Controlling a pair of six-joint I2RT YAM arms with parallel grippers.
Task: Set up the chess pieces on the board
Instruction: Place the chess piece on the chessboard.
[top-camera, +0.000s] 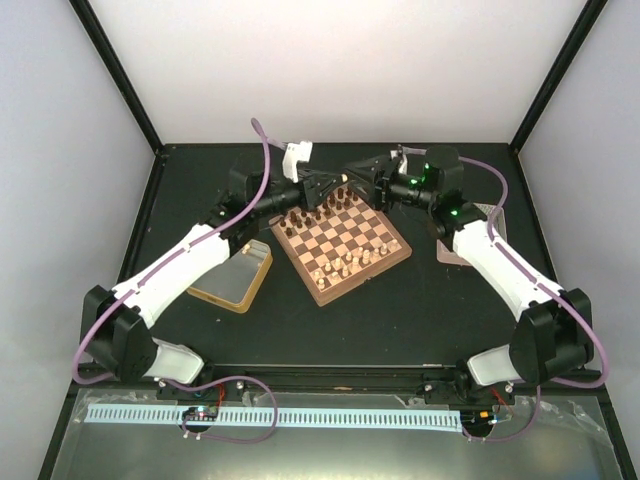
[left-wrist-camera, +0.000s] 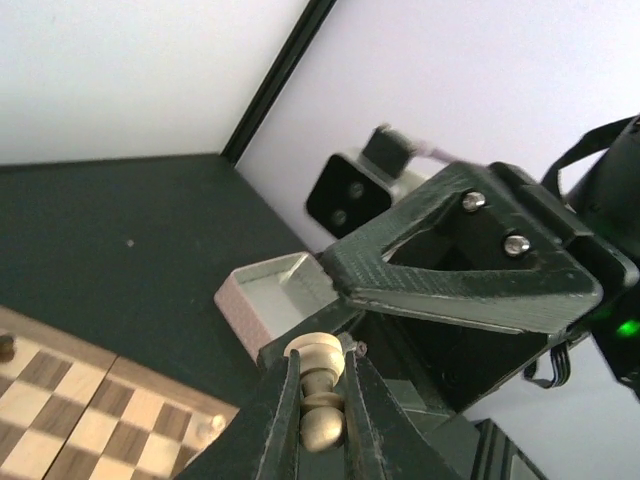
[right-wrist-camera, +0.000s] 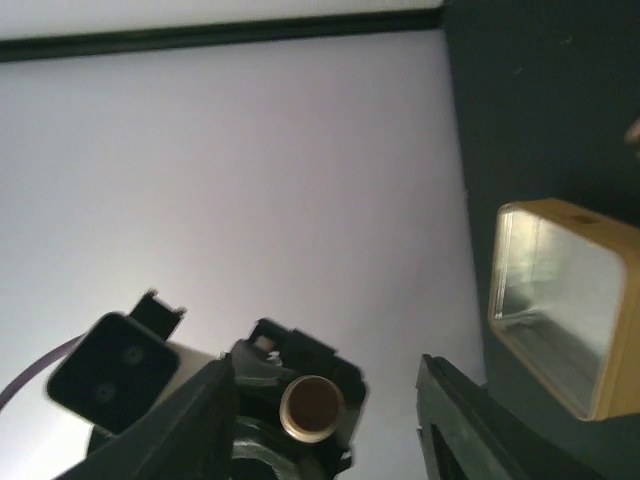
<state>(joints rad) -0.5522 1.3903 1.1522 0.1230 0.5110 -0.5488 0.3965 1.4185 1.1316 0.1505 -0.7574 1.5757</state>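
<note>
**Two grippers meeting above the far corner of the board.** The square wooden chessboard (top-camera: 367, 277), checkered in tan and dark brown with a reddish-brown rim, lies at the centre of the black table (top-camera: 400, 320).

- **Left gripper:** The left gripper (left-wrist-camera: 320, 395) is closed on a pale cream turned wooden chess piece (left-wrist-camera: 314, 350). Its two dark fingers pinch the sides of the piece, whose flat round end sits at the fingertips. The piece is carried in the air, clear of the board.
- **Right gripper:** The right gripper (right-wrist-camera: 330, 390) faces the piece with its jaws spread wide. In the right wrist view the round end of the piece shows end-on between the fingers and touches neither.
- **Surroundings:** Other chess pieces (top-camera: 312, 213), dark and pale, stand on squares along the board's edges, though their ranks are too small to read. A tan rectangular tray (right-wrist-camera: 560, 213) with a shiny lining lies on the table left of the board.

**Handling (a judgement).** The piece is probably light and rigid. Its smooth turned surface could swivel or slip between flat fingers. The narrow stem looks like the surest place to hold, because the wider ends stop the fingers sliding off either way. With so small a base it may topple if released at a tilt. It should therefore be set down upright, centred on its square and clear of its neighbours.
</note>
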